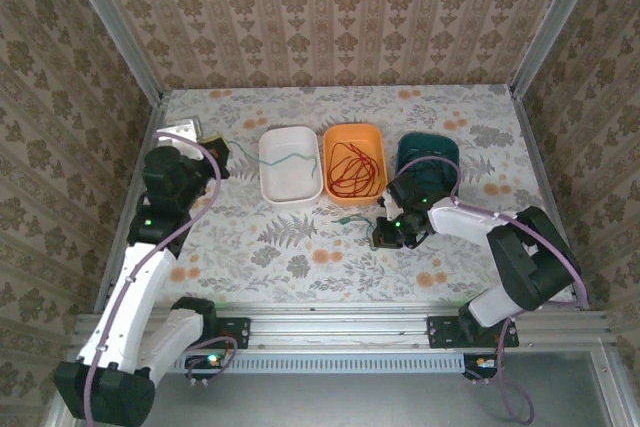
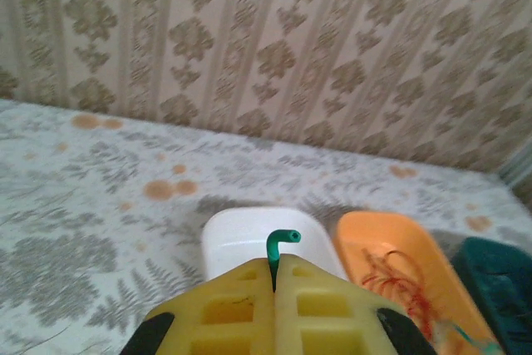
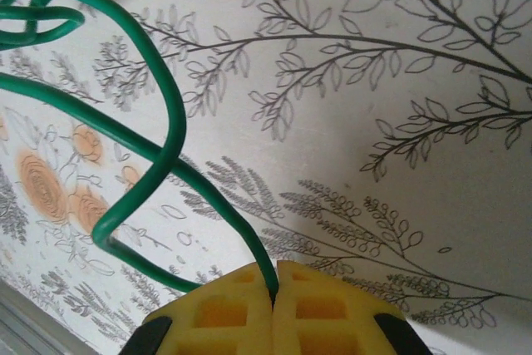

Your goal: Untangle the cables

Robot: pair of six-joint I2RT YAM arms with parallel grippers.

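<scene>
Two tools, and each is pressed together on thin green wire. My left tool (image 2: 275,265) has its yellow foam pads (image 2: 224,309), moulded with square pockets, closed flat against each other. They pinch a smooth, round green cable (image 2: 282,243), and a short hooked end pokes up just past the pad tips. From the top camera, that cable runs away from the left tool to its right and curls inside the rounded white plastic tray (image 1: 275,182).

My right tool (image 3: 274,278) has the same yellow pads, also closed, and holds a green strand (image 3: 166,151) at the seam between them. The strand climbs away from the pads, bends in a wide loop to the left of the tool and lies on the desk (image 3: 399,122). The desk is a matte cloth printed with grey ferns and orange flowers. This strand and the one in my left tool are separate wires.

Just beyond the left tool is the white tray. Beside that, to the right, a glossy orange plastic tray (image 2: 374,243) holds a loose tangle of thin red cable (image 2: 397,282). Farther right is a dark teal tray (image 2: 499,276); my right arm covers much of it, so I cannot tell what it holds.
</scene>
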